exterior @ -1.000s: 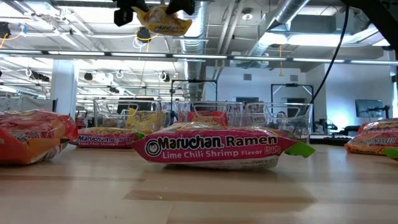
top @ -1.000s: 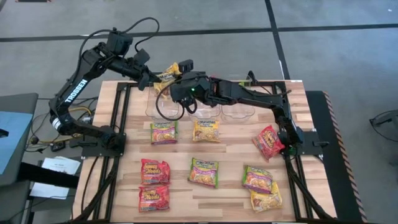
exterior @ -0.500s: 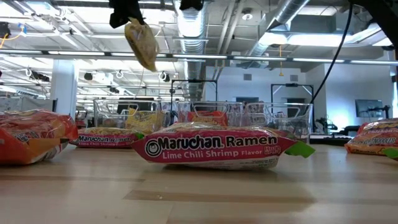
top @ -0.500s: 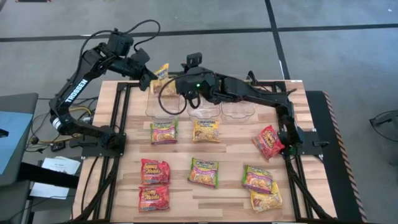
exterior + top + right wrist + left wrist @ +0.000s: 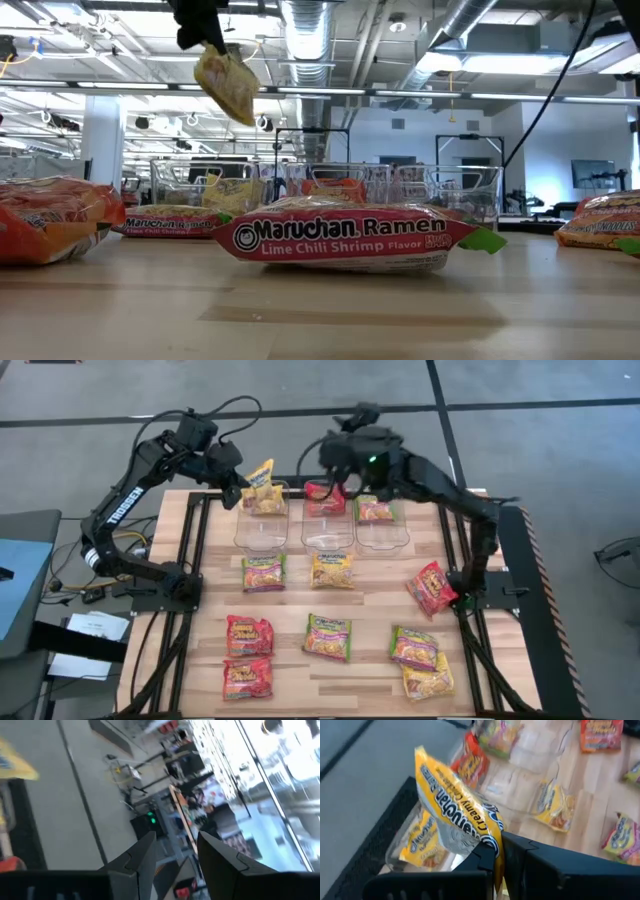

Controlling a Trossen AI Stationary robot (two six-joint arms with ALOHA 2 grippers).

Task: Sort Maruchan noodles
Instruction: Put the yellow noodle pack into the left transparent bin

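An open industrial lab; exposed ceiling ducts (image 5: 305,25), strip lights, grey floor (image 5: 520,385), monitor (image 5: 585,172) and equipment racks behind.

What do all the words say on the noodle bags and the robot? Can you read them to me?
"Maruchan Ramen" and "Lime Chili Shrimp Flavor": on the pink-banded crinkly packet lying closest in the low view.
"Maruchan Ramen": on the packet behind it to the left, partly readable.
"Maruchan Ramen" and "Creamy Chicken": on the yellow packet held in the left gripper.
"TROSSEN": on the left arm.
Other packets' print is too small to read.
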